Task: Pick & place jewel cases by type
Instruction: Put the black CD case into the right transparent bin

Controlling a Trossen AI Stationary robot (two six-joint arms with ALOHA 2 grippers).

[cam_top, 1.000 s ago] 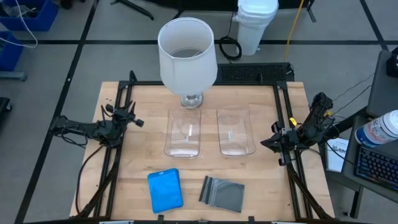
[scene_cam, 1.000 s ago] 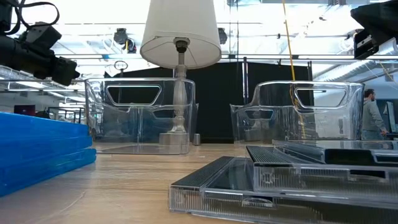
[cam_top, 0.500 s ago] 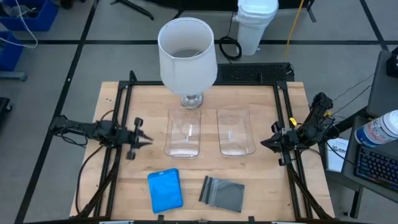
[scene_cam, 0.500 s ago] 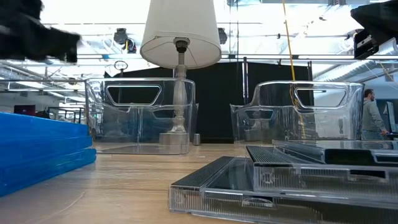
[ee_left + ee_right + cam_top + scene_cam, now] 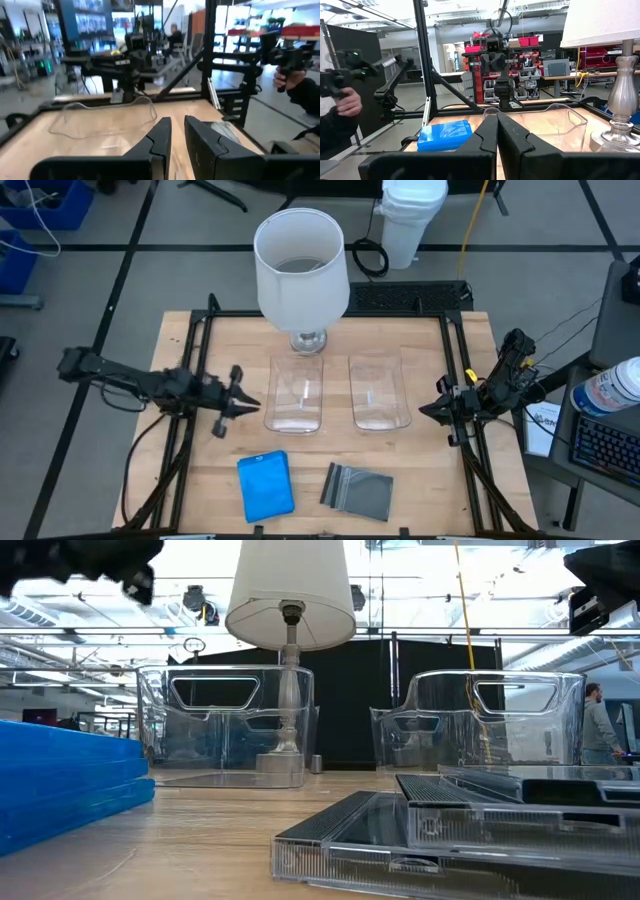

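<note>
Left arm is extending toward frame centre; sorting is not yet begun.

Since the earlier frames, the left gripper [image 5: 236, 402] is advancing rightward from the left table edge, its fingers [image 5: 159, 141] nearly together and gripping nothing, now sitting just left of the left clear tray [image 5: 296, 395]. Right gripper [image 5: 428, 409] is waiting at the right edge with fingers closed together and empty. Blue jewel cases [image 5: 265, 485] are lying stacked at lower centre-left; grey jewel cases [image 5: 357, 490] are lying just right of them. Both the left tray and the right clear tray [image 5: 379, 392] are showing empty, so, judging by this, every case is remaining to be placed.
</note>
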